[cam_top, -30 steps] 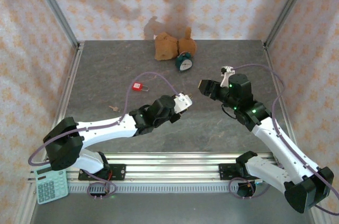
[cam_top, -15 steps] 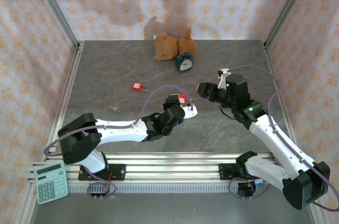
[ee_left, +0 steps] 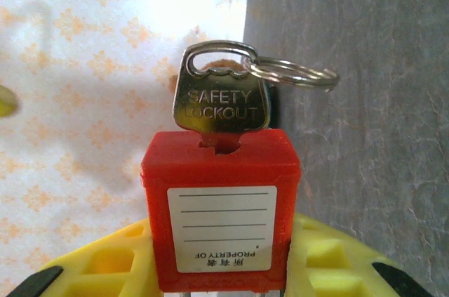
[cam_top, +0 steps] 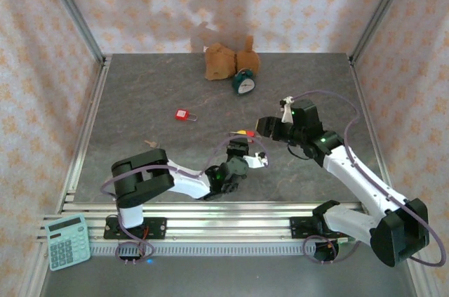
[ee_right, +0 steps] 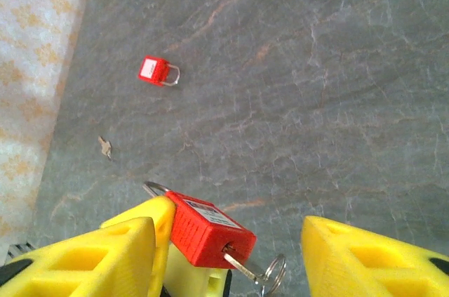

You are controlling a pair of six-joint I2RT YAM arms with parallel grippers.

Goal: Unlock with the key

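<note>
One key (ee_right: 242, 261) near right tool's (ee_right: 226, 224) jaws

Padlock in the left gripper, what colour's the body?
Red padlock with a white label; shows best in the left wrist view.

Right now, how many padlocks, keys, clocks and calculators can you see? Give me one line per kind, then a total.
Padlocks: 2 (loose padlock; held padlock in the left gripper)
Keys: 2 (silver key in the held padlock; tan key lying loose)
Clocks: 1 (teal alarm clock)
Calculators: 1 (calculator)
Total: 6
</note>
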